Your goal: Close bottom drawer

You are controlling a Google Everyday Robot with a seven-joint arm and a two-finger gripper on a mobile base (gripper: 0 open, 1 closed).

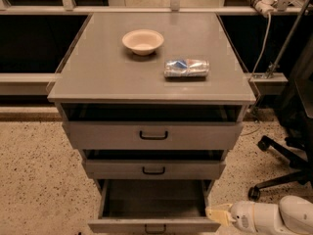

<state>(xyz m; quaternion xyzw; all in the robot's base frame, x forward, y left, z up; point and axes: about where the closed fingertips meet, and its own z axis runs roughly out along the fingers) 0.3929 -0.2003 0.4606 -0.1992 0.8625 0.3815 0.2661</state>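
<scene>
The grey cabinet [149,77] has three drawers. The bottom drawer [152,204] is pulled far out, its empty inside showing; its front with a black loop handle [154,227] sits at the bottom edge of the camera view. The middle drawer [153,169] and top drawer [152,135] stand slightly out. My gripper [215,214], cream-tipped on a white arm, comes in from the lower right and is right at the bottom drawer's front right corner.
A cream bowl [143,41] and a crushed silver can [186,68] lie on the cabinet top. An office chair base [279,165] stands on the speckled floor at right. A cable [264,38] hangs at upper right.
</scene>
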